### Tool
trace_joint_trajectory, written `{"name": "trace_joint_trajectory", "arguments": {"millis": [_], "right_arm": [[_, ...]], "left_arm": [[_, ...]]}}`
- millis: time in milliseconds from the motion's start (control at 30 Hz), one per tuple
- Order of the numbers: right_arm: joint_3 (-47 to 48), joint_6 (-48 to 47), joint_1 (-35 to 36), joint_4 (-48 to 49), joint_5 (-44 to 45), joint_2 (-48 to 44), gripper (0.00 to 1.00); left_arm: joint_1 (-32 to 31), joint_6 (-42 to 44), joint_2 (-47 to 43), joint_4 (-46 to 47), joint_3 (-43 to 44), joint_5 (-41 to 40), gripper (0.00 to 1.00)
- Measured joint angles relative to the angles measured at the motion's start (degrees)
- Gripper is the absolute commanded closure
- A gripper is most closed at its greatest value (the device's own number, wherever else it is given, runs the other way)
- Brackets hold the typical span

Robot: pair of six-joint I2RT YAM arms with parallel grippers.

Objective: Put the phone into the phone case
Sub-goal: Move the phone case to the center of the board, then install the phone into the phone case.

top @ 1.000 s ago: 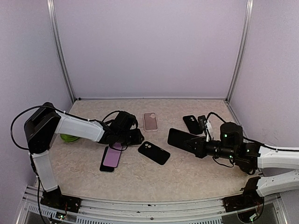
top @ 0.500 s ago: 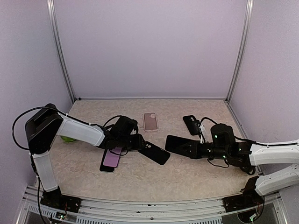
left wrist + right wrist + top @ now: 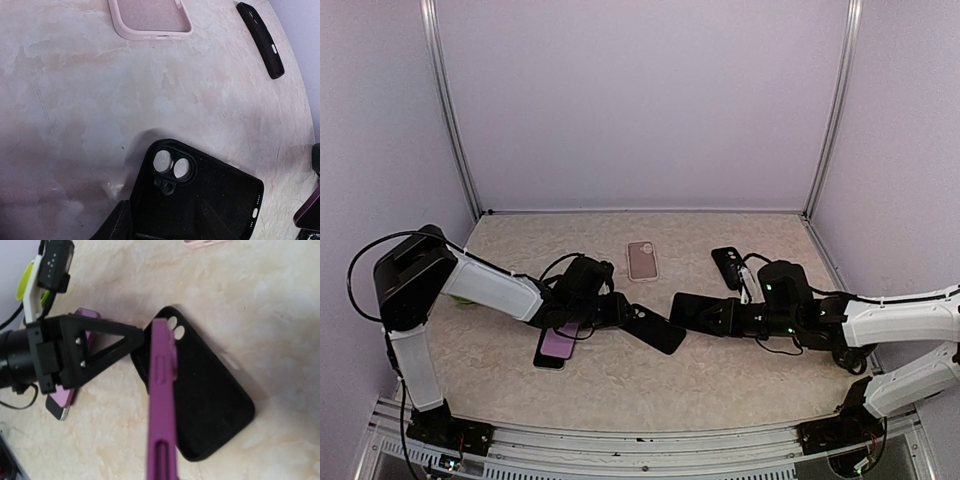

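Observation:
The black phone case lies open side up on the table, also in the left wrist view and the right wrist view. My left gripper is at its camera-hole end. The jaws stand apart, one finger outside the case's wall and one finger over its inside. My right gripper is shut on a purple phone, held on edge just above the case. The phone crosses the case lengthwise, its far tip by the camera holes. The right fingers do not show in the wrist view.
A pink case lies at the back centre. A second black case lies behind my right arm. Another purple phone lies under my left arm. The enclosure's walls stand close on three sides.
My right arm has carried the phone leftward until it hangs over the black case. The left gripper moved toward the front at the case's end, and its jaws have widened.

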Motion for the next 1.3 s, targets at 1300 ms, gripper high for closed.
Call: {"name": "trace_joint_trajectory", "arguments": {"millis": [1300], "right_arm": [[9.97,10.73,0.00,-5.92,-5.60,11.63,1.00]], "left_arm": [[-3.43,-5.18,-9.20,1.75,-4.79,-2.23,0.44]]}}
